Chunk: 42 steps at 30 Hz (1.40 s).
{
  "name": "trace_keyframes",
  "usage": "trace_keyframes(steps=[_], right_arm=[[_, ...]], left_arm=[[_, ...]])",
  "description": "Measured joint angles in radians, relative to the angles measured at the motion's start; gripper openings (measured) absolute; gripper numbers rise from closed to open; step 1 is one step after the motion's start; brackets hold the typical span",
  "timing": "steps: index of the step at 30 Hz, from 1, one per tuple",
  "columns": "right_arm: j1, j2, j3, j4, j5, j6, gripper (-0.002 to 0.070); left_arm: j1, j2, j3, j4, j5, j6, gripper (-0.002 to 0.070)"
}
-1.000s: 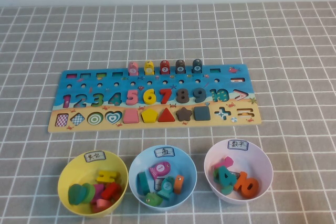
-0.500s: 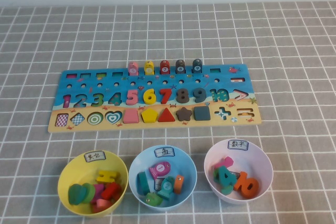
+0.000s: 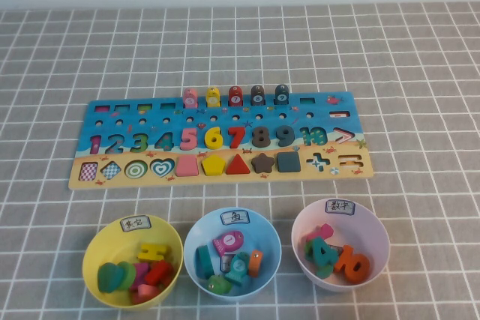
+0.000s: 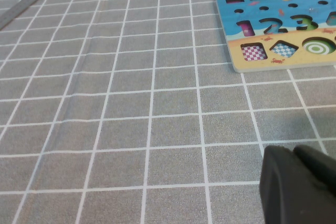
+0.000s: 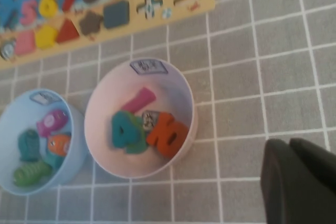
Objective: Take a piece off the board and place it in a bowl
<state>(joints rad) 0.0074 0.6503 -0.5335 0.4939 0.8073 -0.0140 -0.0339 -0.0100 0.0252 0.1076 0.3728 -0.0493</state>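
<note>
The slate-blue square piece (image 3: 288,161) sits in its slot on the sandy strip of the board (image 3: 112,116), right of the brown star. It also shows in the right wrist view (image 5: 116,13). The yellow bowl (image 3: 94,249) stands at the front left with several pieces in it. Neither arm shows in the high view. My left gripper (image 4: 293,151) is shut and empty over bare cloth, off the board's (image 4: 273,24) left end. My right gripper (image 5: 289,144) is shut and empty over cloth beside the pink bowl (image 5: 105,103).
A light blue bowl (image 3: 196,230) and a pink bowl (image 3: 375,234), both holding pieces, stand in front of the board next to the yellow one. Numbers, shapes and small pegs fill the middle of the board. Grey checked cloth covers the table.
</note>
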Motion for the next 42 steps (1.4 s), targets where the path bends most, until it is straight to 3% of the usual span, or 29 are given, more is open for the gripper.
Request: trace_keyframes(steps=[13,26,34,42], right_arm=[[0.024,0.579,-0.359,-0.007,0.079,-0.115,-0.0017],[0.297,0.888,-0.662,-0.099,0.104,-0.201,-0.0017],[0.409,1.070,-0.907,-0.135,0.180,-0.518,-0.0017],[0.420,1.247,-1.113,-0.137,0.393,-0.903,-0.0011]], left_arm=[[0.000,0.000,0.000,0.000,0.000,0.000,-0.0003],[0.000,0.000,0.000,0.000,0.000,0.000,-0.0003],[0.000,0.000,0.000,0.000,0.000,0.000,-0.0003],[0.000,0.000,0.000,0.000,0.000,0.000,-0.0003]])
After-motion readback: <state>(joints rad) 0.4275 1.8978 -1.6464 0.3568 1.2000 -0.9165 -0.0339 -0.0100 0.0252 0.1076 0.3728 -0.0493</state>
